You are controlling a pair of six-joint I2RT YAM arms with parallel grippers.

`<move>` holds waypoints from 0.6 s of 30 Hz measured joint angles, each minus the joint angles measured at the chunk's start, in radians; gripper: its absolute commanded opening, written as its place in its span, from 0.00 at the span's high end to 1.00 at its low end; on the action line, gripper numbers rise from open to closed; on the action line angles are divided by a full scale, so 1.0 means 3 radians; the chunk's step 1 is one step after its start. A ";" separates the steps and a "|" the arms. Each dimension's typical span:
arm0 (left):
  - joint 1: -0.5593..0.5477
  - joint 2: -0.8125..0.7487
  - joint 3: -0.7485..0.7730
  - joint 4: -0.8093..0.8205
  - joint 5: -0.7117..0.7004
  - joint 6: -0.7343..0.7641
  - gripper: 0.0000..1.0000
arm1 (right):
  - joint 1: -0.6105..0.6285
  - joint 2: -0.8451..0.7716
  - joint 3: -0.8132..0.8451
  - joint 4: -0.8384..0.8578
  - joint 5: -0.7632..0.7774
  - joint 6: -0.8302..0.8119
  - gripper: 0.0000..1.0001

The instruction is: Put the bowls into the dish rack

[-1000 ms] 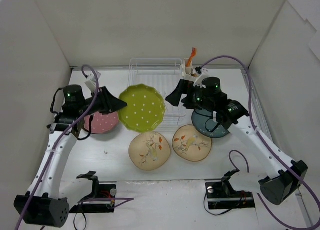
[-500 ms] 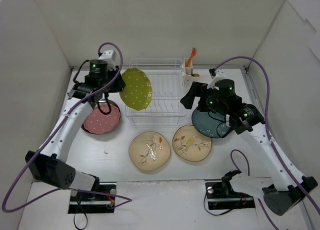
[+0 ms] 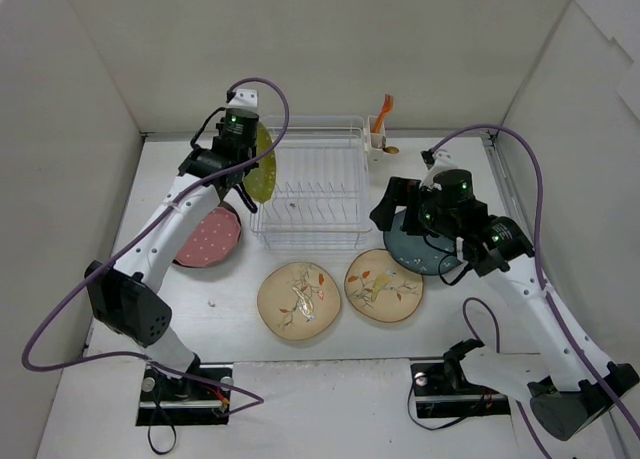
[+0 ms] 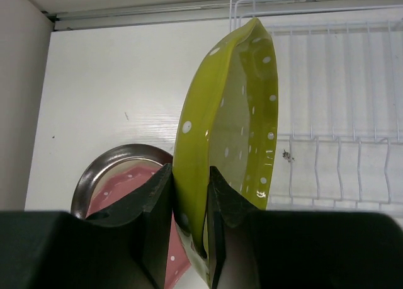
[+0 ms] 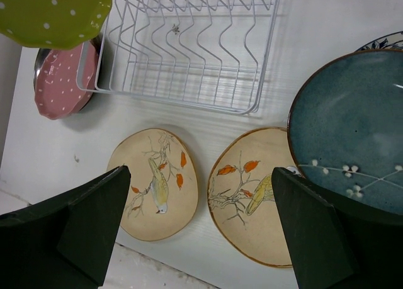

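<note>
Pink bowl: the pink dotted bowl (image 3: 208, 237) lies flat on the table at the far left, just beside the rack's left front corner. It sits in a grey-rimmed dish (image 4: 88, 175).

Left gripper: the left gripper (image 4: 187, 207) is raised at the rack's left end, with its 2 fingers clamped on the rim of the green bowl.

Green bowl: the lime green bowl (image 4: 233, 125) stands on edge in that grip, its white-dotted inside turned toward the rack. It hangs over the rack's left end, and I cannot tell whether it touches the wires.

Dish rack: the dish rack (image 3: 320, 194) sits at the back centre of the table. Its upright dividers have no dish in them.

Cream bowls: 2 of them lie flat, side by side, in front of the rack. The left cream bowl (image 3: 298, 301) has a bird and orange leaves, and so has the right cream bowl (image 3: 383, 285).

Utensil cup: the white cup (image 3: 377, 141) is at the rack's back right corner with an orange utensil (image 3: 383, 107) standing in it.

Right gripper: the right gripper (image 5: 200, 175) hovers above the table by the rack's right end. Its fingers are spread wide with nothing between them.

Teal bowl: the dark teal bowl (image 5: 352, 125) lies flat to the right of the rack, just beside the right cream bowl.
</note>
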 measured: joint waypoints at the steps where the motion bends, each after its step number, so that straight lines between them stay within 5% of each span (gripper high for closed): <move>1: -0.0011 0.0018 0.0003 0.0029 -0.0056 0.0014 1.00 | -0.0010 0.0000 0.0000 -0.0006 0.0005 -0.0014 0.07; 18: -0.0262 0.0528 0.0148 0.0211 -0.0594 0.0104 1.00 | -0.0281 -0.0001 -0.0086 -0.0060 -0.0031 -0.0139 0.06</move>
